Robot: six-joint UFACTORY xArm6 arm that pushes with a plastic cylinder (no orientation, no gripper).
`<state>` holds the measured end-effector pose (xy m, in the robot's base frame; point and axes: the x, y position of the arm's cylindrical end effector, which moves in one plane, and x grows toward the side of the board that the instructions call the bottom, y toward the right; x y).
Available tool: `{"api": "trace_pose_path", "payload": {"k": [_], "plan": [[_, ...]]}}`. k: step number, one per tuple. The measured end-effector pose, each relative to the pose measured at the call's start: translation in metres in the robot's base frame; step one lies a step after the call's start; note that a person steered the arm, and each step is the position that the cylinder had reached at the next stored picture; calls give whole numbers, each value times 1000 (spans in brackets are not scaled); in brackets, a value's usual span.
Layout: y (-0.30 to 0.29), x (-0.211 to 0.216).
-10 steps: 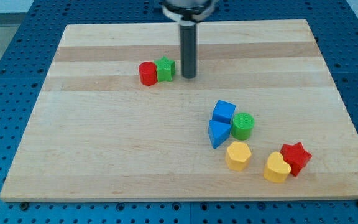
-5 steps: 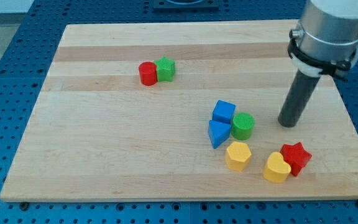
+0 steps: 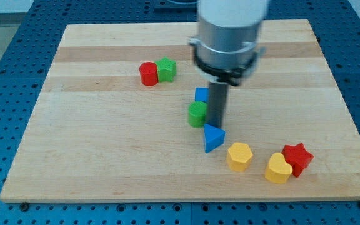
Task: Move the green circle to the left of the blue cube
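Observation:
The green circle (image 3: 197, 114) sits near the board's middle, touching the blue cube (image 3: 201, 95), which lies just above it and is partly hidden by the rod. My tip (image 3: 216, 125) stands right beside the green circle, on its right, and just above the blue triangle (image 3: 213, 137). The green circle is below and slightly left of the blue cube.
A red cylinder (image 3: 147, 74) and a green star (image 3: 165, 69) touch each other at the upper left. A yellow hexagon (image 3: 239, 156), a yellow heart (image 3: 278, 169) and a red star (image 3: 297, 157) lie at the lower right. The wooden board (image 3: 92, 144) ends near them.
My rod swept from the right side to the board's middle. The green circle and the blue cube were pushed left and up. The blue triangle shifted slightly.

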<state>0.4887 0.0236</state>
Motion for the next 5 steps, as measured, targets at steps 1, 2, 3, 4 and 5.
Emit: {"api": "trace_pose_path", "payload": {"k": [1, 2, 3, 4, 5], "plan": [[-28, -25], [-18, -24], [0, -11], [30, -8], [57, -12]]}}
